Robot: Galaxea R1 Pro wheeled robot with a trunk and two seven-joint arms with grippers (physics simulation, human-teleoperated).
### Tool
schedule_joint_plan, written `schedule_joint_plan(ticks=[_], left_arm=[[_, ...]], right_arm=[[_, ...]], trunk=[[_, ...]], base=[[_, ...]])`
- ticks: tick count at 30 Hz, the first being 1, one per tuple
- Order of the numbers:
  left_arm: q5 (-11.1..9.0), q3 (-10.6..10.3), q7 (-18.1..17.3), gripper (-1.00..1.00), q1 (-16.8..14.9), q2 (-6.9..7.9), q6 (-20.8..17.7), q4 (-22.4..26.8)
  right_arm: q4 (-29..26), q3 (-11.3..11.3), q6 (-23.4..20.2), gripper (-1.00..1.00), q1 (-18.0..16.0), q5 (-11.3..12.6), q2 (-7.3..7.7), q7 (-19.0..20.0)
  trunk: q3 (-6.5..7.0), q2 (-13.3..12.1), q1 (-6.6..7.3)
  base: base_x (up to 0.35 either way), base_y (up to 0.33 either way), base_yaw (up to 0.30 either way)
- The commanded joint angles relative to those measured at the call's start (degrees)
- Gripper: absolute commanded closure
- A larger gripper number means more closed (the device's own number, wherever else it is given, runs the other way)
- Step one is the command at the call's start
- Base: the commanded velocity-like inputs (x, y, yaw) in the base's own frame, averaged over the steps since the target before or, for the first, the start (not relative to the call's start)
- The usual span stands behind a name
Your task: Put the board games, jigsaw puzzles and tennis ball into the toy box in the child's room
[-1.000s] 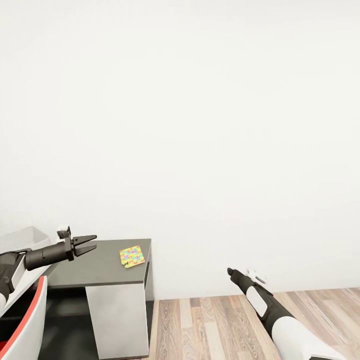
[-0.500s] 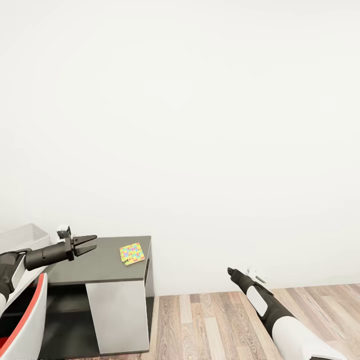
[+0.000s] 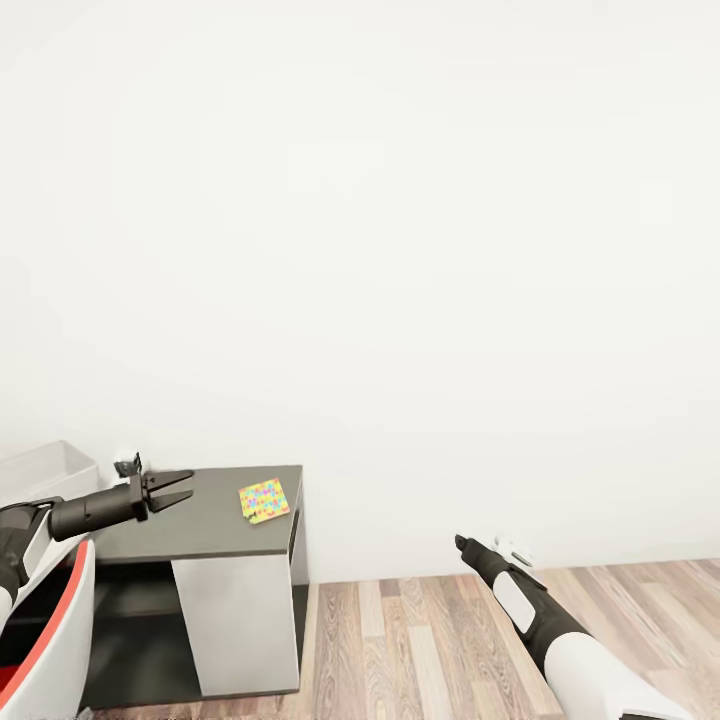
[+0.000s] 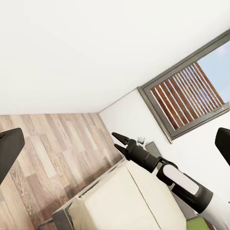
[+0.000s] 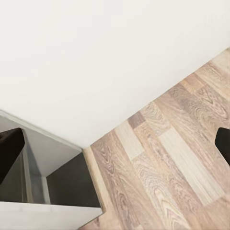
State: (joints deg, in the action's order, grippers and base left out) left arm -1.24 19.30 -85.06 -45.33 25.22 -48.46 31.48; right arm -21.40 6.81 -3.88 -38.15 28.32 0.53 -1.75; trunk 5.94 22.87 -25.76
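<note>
Where cabinet (image 3: 200,525) ends, 1 jigsaw puzzle (image 3: 264,500).

The whole head view shifts, so the camera is moving and not the things: the dark cabinet (image 3: 215,520) with the jigsaw puzzle (image 3: 264,500) on top sits higher in the picture than a second ago, more wood floor (image 3: 430,640) shows beneath it, and the toy box (image 3: 45,468) corner (pale grey) rises likewise.
</note>
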Motion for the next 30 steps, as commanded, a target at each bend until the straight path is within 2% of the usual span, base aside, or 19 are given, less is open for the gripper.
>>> schedule_joint_plan(ticks=[1, 30], left_arm=[[0.0, 0.0, -0.2, -1.00, 0.0, 0.00, -0.6, 0.0], [0.0, 0.0, -0.2, -1.00, 0.0, 0.00, -0.6, 0.0]], right_arm=[[-0.1, 0.0, -0.3, -1.00, 0.0, 0.5, -0.01, -0.2], [-0.1, 0.0, -0.2, -1.00, 0.0, 0.5, -0.06, -0.2]], trunk=[[-0.12, 0.1, -0.02], [-2.73, 0.1, -0.02]], base=[[0.000, 0.000, 0.000], [0.000, 0.000, 0.000]])
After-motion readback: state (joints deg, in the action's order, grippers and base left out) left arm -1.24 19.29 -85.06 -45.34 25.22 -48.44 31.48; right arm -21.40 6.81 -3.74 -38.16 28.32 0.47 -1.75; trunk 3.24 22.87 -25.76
